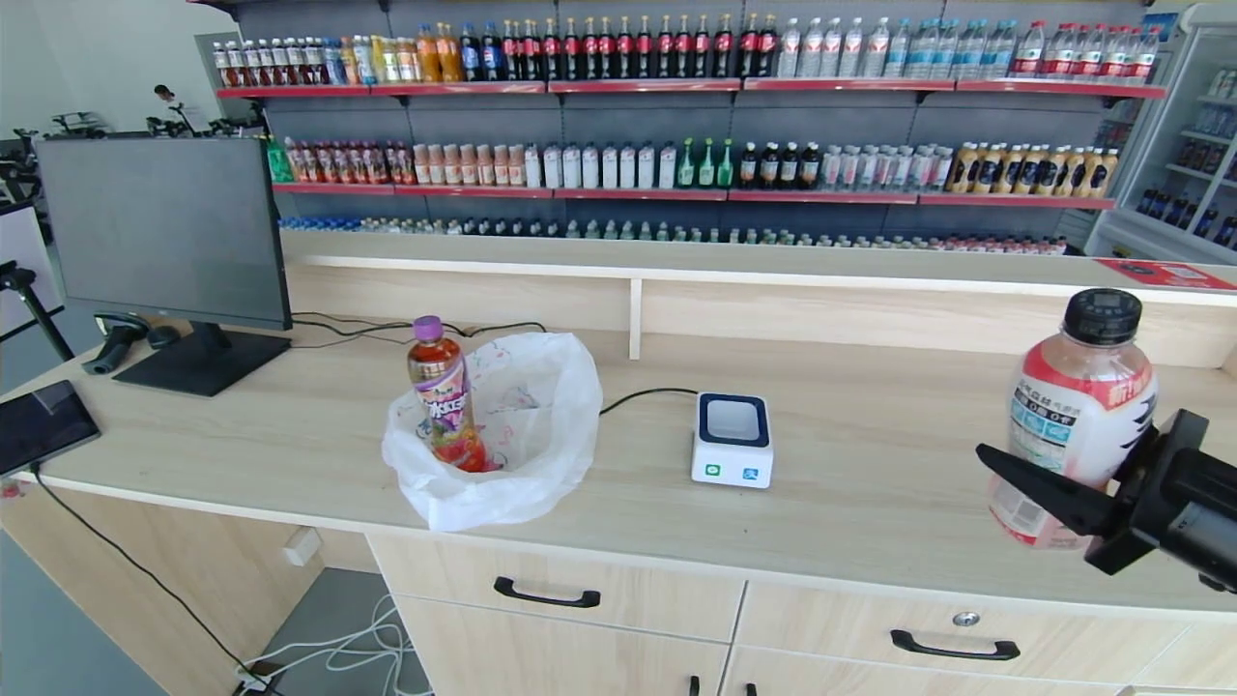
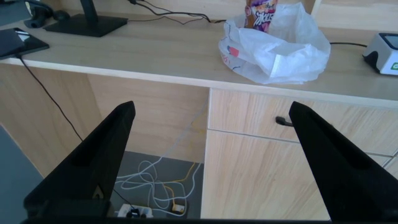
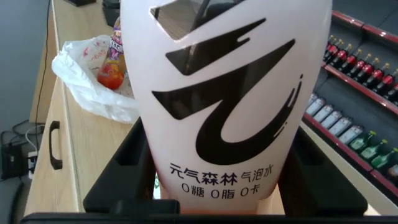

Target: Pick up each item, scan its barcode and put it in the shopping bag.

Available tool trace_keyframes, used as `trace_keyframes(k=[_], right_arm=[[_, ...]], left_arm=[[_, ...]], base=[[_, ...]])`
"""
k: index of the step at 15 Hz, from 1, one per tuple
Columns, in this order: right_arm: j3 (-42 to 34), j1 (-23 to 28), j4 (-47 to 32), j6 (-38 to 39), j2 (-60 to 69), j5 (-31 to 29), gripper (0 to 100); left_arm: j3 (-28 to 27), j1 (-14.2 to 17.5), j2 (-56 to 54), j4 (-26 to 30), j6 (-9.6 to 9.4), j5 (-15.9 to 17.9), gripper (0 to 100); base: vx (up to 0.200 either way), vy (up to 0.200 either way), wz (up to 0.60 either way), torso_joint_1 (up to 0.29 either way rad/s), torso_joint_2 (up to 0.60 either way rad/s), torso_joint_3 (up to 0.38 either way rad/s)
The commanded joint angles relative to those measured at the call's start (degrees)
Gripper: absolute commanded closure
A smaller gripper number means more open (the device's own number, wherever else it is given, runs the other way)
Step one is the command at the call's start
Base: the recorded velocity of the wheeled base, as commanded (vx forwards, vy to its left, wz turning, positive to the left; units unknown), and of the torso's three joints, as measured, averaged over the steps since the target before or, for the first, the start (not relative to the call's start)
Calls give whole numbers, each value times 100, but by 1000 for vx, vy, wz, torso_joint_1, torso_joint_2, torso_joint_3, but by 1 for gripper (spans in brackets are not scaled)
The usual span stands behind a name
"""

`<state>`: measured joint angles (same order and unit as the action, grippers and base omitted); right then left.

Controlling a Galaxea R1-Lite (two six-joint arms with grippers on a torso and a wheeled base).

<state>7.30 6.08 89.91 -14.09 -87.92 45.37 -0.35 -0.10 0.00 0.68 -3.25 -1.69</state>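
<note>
A white-and-pink drink bottle (image 1: 1078,411) with a black cap is held upright near the counter's right front edge. My right gripper (image 1: 1053,464) is shut on its lower half; up close the bottle (image 3: 224,93) sits between both black fingers (image 3: 121,168). A white plastic shopping bag (image 1: 527,454) lies open left of centre, with a purple-capped red drink bottle (image 1: 443,391) standing in it. The white barcode scanner (image 1: 732,438) sits between bag and gripper. My left gripper (image 2: 211,107) is held open and empty out in front of the counter, with the bag (image 2: 273,43) beyond it.
A monitor (image 1: 164,227), a handheld scanner (image 1: 116,343) and a dark tablet (image 1: 39,420) occupy the counter's left end. The scanner's cable (image 1: 643,394) runs behind the bag. A raised ledge (image 1: 773,280) borders the counter's back, with drink shelves beyond.
</note>
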Motion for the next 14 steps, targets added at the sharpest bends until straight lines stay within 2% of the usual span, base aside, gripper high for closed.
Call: trace_keyframes(k=[1, 4, 8, 13, 14], right_arm=[[-546, 701, 9, 337, 706, -2, 100], [-721, 1097, 9, 636, 996, -29, 100], [-721, 1229, 9, 768, 996, -310, 100], [-721, 1255, 9, 970, 1040, -573, 100], [-730, 1281, 9, 970, 1049, -670, 100]], left_arm=[[0, 1, 0, 2, 0, 2, 0], [0, 1, 0, 2, 0, 2, 0], [0, 1, 0, 2, 0, -6, 0], [0, 1, 0, 2, 0, -6, 0], [0, 1, 0, 2, 0, -6, 0]], base=[[0, 0, 0, 0, 0, 0], [0, 0, 0, 0, 0, 0], [0, 0, 0, 0, 0, 0], [-200, 0, 0, 2, 0, -1], [0, 0, 0, 0, 0, 0]])
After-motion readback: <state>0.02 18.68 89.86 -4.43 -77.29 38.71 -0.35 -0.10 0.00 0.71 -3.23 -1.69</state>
